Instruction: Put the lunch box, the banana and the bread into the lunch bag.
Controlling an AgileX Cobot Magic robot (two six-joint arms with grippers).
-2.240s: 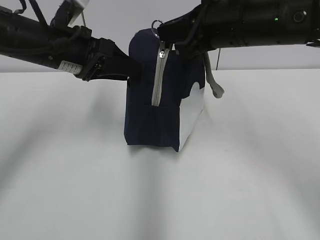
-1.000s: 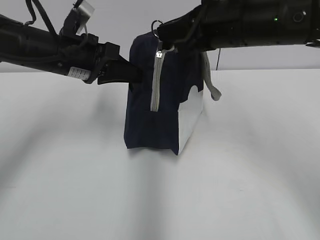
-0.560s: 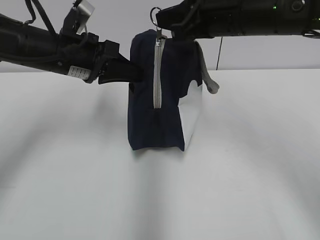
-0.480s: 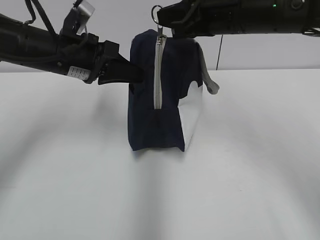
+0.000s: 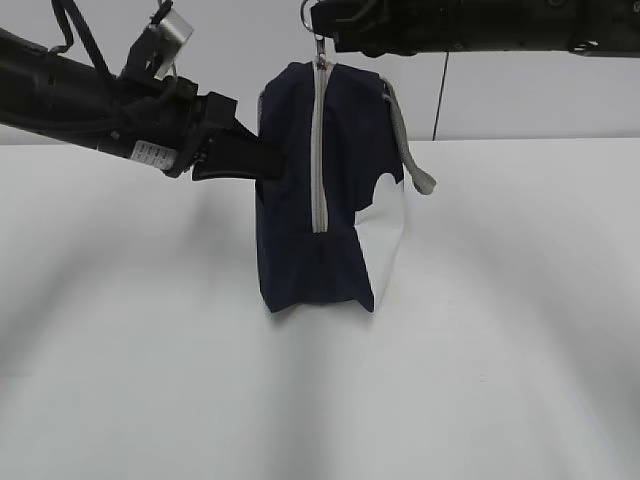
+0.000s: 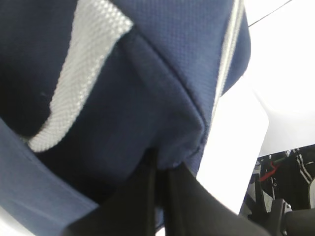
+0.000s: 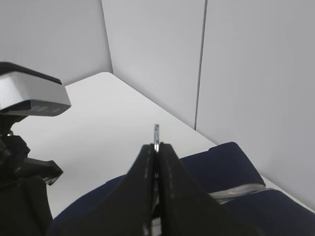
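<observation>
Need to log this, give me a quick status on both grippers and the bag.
Left gripper shut on the lunch bag fabric. Right gripper shut on the ring pull. Bag upright on the table, zipper partly shut; nothing in the way.

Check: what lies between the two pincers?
Only the bag's upper part, in the exterior view: left pincer pinches its side fabric, right pincer holds the ring pull at its top.
</observation>
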